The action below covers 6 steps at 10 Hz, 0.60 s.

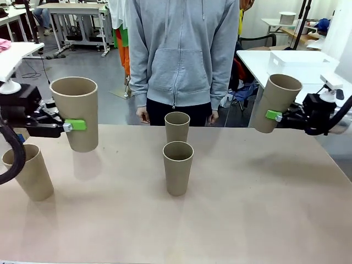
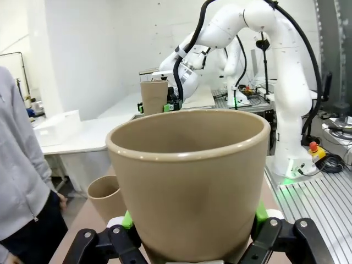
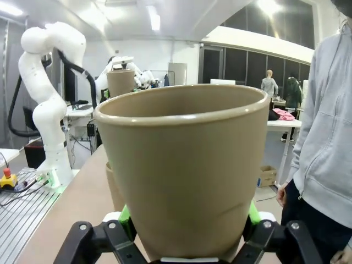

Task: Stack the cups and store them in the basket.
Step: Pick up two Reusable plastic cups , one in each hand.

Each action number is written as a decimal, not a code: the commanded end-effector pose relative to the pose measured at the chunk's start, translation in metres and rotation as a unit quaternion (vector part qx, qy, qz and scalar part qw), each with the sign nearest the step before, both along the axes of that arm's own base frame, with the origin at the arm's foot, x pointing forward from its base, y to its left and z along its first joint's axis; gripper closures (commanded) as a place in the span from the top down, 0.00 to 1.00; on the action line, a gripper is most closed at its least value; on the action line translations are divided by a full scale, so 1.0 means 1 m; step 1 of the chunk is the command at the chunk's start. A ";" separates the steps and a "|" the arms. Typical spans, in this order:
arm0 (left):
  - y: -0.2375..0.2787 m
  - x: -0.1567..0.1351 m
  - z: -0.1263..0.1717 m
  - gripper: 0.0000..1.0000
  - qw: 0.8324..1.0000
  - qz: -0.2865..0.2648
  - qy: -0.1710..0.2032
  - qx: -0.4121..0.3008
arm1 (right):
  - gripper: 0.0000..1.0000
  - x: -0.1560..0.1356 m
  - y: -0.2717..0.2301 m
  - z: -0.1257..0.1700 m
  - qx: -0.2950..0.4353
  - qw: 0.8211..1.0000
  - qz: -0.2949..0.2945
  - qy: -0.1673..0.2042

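Paper cup (image 1: 75, 107) clenched upright in my left end effector (image 1: 74, 125); second cup (image 1: 279, 99) gripped tilted in right end effector (image 1: 273, 116); both held clear of tabletop (image 1: 247, 209), likely for nesting.

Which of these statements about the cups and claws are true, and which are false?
1. The left claw holds a brown cup clear of the table. True.
2. The right claw holds its cup perfectly upright. False: the right claw's cup leans.
3. Two cups stand mid-table, one behind the other. True: the near cup and the far cup.
4. A green cup stands on the table. False: the standing cups, including the left-side cup, are brown.
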State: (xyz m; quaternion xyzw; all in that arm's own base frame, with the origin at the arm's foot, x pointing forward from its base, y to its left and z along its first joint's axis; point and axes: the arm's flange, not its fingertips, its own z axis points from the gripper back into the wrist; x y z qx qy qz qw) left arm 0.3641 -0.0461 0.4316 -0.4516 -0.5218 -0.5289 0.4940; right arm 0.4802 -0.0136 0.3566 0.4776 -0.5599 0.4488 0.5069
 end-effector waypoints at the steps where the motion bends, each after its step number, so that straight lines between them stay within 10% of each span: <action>1: -0.001 -0.001 -0.004 0.86 1.000 -0.004 -0.006 -0.018 | 0.84 -0.033 -0.004 -0.002 -0.035 0.999 0.005 -0.024; 6: 0.018 0.000 -0.018 0.86 0.998 -0.047 0.006 -0.033 | 0.84 -0.064 0.008 -0.006 -0.053 0.998 0.029 -0.034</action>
